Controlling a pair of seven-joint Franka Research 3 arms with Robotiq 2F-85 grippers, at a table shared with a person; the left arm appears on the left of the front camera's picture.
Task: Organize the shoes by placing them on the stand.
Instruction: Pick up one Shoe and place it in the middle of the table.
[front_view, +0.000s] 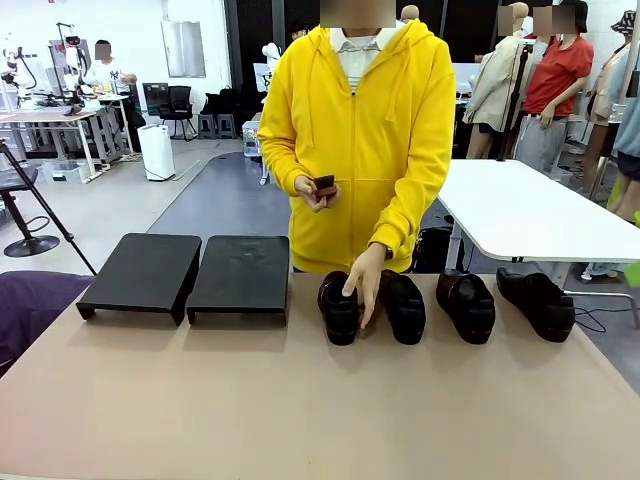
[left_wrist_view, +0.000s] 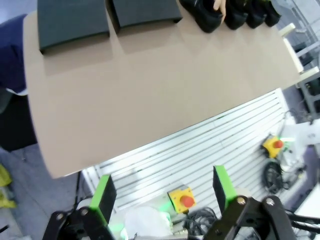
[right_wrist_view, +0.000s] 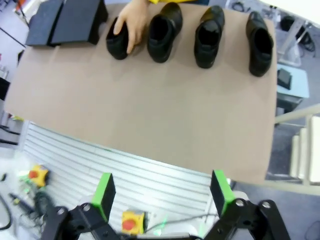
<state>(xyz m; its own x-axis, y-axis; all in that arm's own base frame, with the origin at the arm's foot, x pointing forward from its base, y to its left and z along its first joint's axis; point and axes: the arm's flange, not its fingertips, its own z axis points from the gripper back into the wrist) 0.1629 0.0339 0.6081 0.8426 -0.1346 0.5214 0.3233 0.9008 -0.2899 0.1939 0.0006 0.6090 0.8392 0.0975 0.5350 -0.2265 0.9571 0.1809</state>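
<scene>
Front view: four black shoes stand in a row along the far edge of the beige worktop (front_view: 300, 400), heels towards the robot's side. From the middle towards the right far corner they are the first shoe (front_view: 339, 307), second shoe (front_view: 402, 305), third shoe (front_view: 466, 304) and fourth shoe (front_view: 538, 302). A person in a yellow hoodie stands at the far edge. The lowered hand (front_view: 365, 285) rests between the first and second shoes, touching the first. The raised hand (front_view: 315, 190) holds a small dark object at chest height. Two black stands, the outer stand (front_view: 140, 272) and the inner stand (front_view: 240, 272), sit side by side near the left far corner, apart from the shoes.

Left wrist view: the left jaws hang wide apart with nothing between them, green pads (left_wrist_view: 104, 197) off the near edge of the worktop (left_wrist_view: 150, 90). Both stands (left_wrist_view: 142, 12) and the shoes (left_wrist_view: 202, 15) lie along the far edge.

Right wrist view: the right jaws are likewise spread wide and empty, pads (right_wrist_view: 220, 190) off the worktop's near edge. All four shoes (right_wrist_view: 209, 36) line the far edge, with the person's hand (right_wrist_view: 132, 22) on the one nearest the stands (right_wrist_view: 77, 20).
</scene>
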